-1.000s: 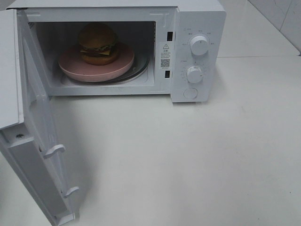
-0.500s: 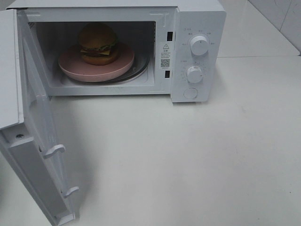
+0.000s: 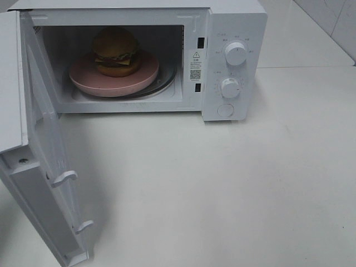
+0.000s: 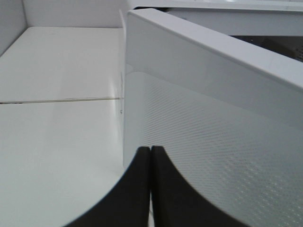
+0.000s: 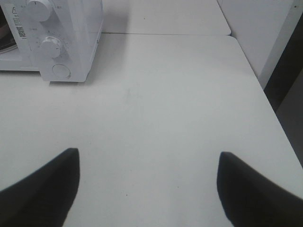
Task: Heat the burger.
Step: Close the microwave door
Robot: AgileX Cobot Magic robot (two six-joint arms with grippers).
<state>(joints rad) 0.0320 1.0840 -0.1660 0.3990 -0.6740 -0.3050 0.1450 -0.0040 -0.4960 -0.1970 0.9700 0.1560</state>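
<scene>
The burger (image 3: pixel 115 51) with its golden-brown bun sits on a pink plate (image 3: pixel 83 78) inside the white microwave (image 3: pixel 236 22), whose door (image 3: pixel 47 167) stands swung wide open at the left. In the left wrist view my left gripper (image 4: pixel 150 156) is shut with nothing between its fingers, right by the outer face of the open door (image 4: pixel 213 118). My right gripper (image 5: pixel 149 182) is open and empty, hovering over bare table to the right of the microwave (image 5: pixel 71 28). Neither gripper shows in the exterior high view.
Two round knobs (image 3: pixel 236 53) and a round button (image 3: pixel 225 110) sit on the microwave's control panel. The white table (image 3: pixel 222 183) stretches in front of the oven. Its right edge (image 5: pixel 265 90) shows in the right wrist view. A tiled wall (image 3: pixel 334 22) stands at the back right.
</scene>
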